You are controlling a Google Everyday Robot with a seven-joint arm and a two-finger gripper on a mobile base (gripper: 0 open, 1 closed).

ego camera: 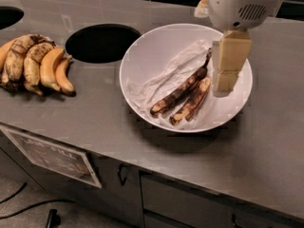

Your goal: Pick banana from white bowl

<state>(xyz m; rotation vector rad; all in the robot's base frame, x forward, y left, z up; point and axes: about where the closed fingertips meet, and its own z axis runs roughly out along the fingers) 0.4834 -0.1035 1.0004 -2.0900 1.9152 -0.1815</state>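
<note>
Banana (183, 90), nearly black, lies slantwise on the crinkled liner in the white bowl (156, 44), touching a shorter yellow-patched banana (194, 100). The tool (223, 87) hangs over the bowl's right side, just beside both. It is open.
</note>
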